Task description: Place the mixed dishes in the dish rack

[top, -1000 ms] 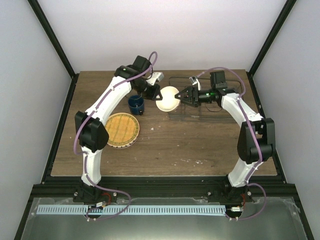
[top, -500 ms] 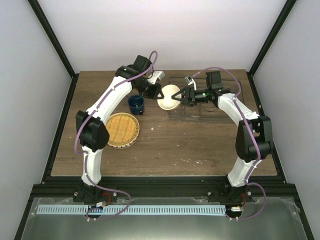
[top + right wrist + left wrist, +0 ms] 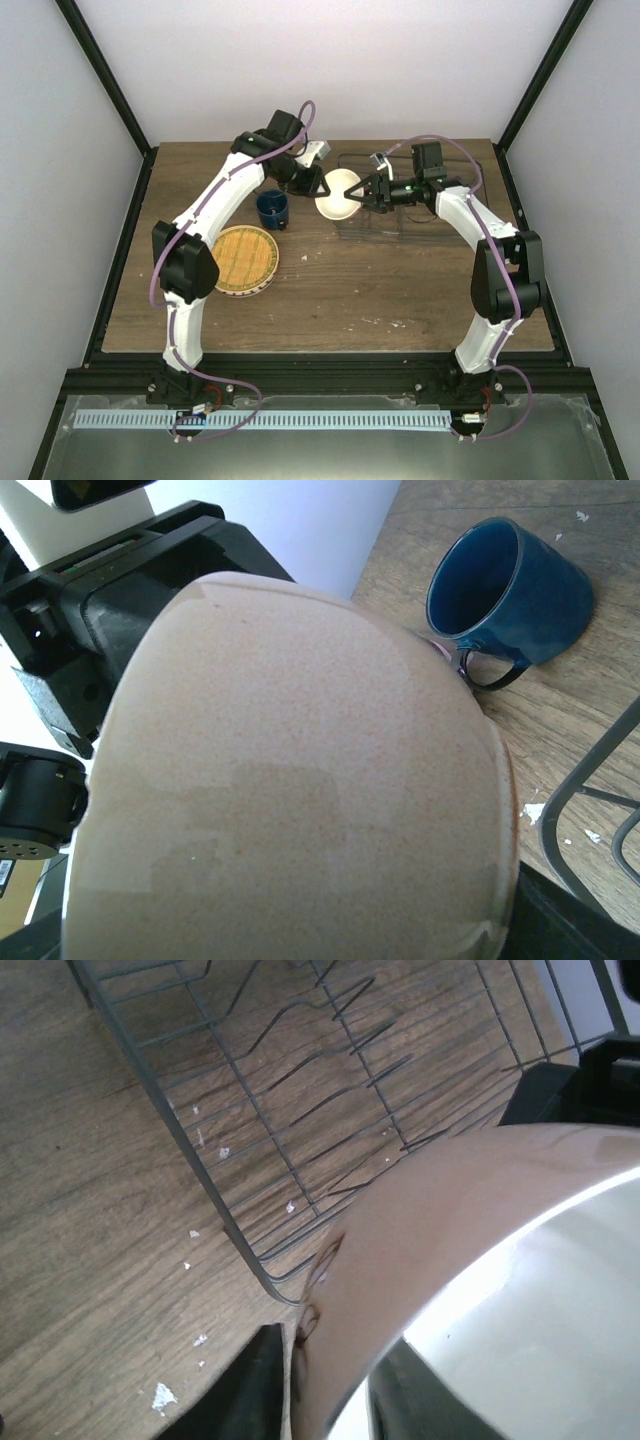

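While the left gripper (image 3: 318, 187) pinches the small cream bowl (image 3: 334, 196) by its rim, holding it in the air just off the left end of the dish rack (image 3: 400, 226), the right gripper (image 3: 356, 192) sits at the bowl's opposite edge. We cannot tell whether its fingers are pressing. The dark blue mug (image 3: 272, 208) stands on the table (image 3: 380, 290) left of the rack, beyond the bowl. The yellow-orange grid-patterned plate (image 3: 243, 258) lies further left and nearer. A second ago the right gripper was already at the bowl's edge, fingers wide open; whether it has since closed them on the bowl is unclear. Mug and plate have not moved.
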Available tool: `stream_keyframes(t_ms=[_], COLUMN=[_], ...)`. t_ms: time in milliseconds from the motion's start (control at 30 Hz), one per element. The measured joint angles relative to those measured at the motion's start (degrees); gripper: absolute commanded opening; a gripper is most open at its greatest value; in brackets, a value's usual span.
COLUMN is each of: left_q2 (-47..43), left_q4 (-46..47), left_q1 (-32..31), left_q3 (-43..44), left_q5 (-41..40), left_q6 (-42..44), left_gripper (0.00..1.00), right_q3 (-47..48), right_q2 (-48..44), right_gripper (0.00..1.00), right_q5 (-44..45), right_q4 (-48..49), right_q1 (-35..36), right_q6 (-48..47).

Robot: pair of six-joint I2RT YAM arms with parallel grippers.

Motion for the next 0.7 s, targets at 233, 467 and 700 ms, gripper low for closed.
stream_keyframes(t_ms=[233, 467, 700], left_q2=[0.00, -0.04, -2.49], left_q4=[0.98, 0.00, -0.13], left_q1=[-0.04, 0.94, 7.17], left_q3=[-0.31, -0.28, -0.26], left_q5=[-0.39, -3.50, -7.19], left_q6=[0.13, 0.79, 0.70], left_gripper=[0.82, 1.00, 1.00], right_q3=[3.08, 14.40, 19.67], right_q2=[1.11, 2.60, 2.60], right_gripper=[0.54, 0.53, 0.53], right_q5=[2.51, 13.31, 30.84], right_q4=[-2.25, -12.48, -23.28], right_q1=[0.33, 0.31, 0.24], right_q6=[-1.31, -8.57, -15.21])
